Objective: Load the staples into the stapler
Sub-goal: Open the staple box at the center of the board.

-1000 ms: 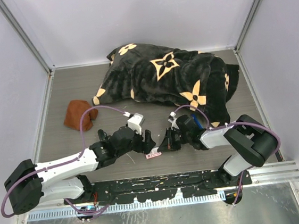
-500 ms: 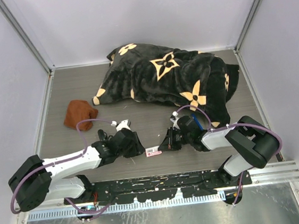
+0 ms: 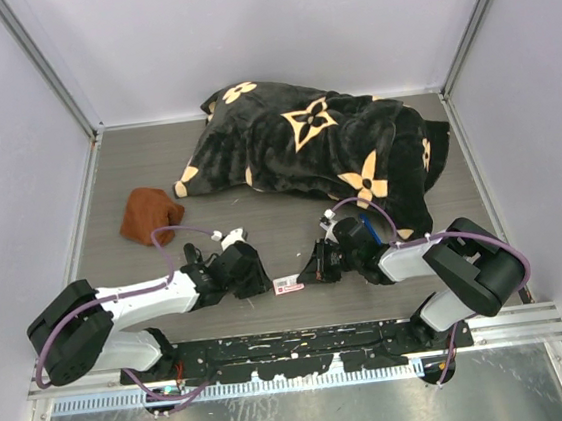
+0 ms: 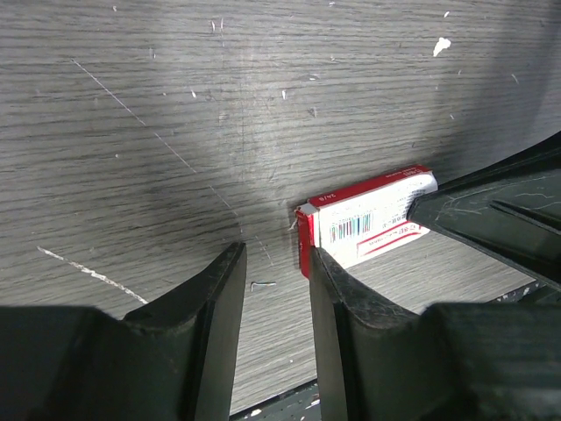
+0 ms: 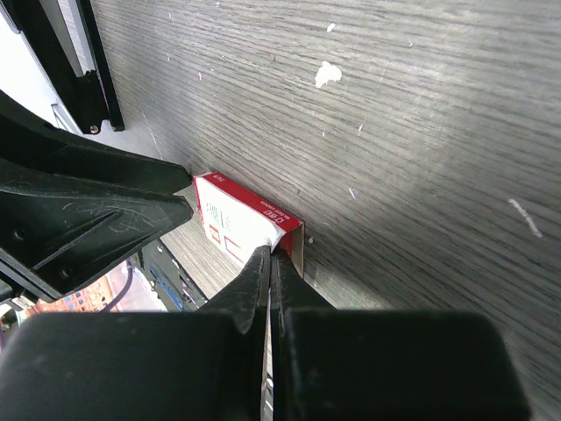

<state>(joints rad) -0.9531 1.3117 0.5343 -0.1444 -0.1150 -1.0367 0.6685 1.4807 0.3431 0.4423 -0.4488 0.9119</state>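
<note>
The staples box (image 3: 289, 285), white with a red label, lies flat on the table near the front edge. It also shows in the left wrist view (image 4: 368, 219) and the right wrist view (image 5: 241, 219). My left gripper (image 3: 256, 279) is open and low over the table (image 4: 273, 259). Its right finger (image 4: 326, 281) is against the box's left end. My right gripper (image 3: 312, 268) is shut, its tips (image 5: 270, 254) pinching the edge of the box's open right end. No stapler shows clearly.
A black blanket (image 3: 314, 142) with tan flowers lies heaped at the back. A brown cloth (image 3: 146, 215) lies at the left. A blue item (image 3: 365, 226) is half hidden behind my right wrist. A loose bent staple (image 4: 261, 284) lies between my left fingers.
My left gripper has drawn back to the left, away from the box, and dropped lower. The right gripper and the box have barely moved.
</note>
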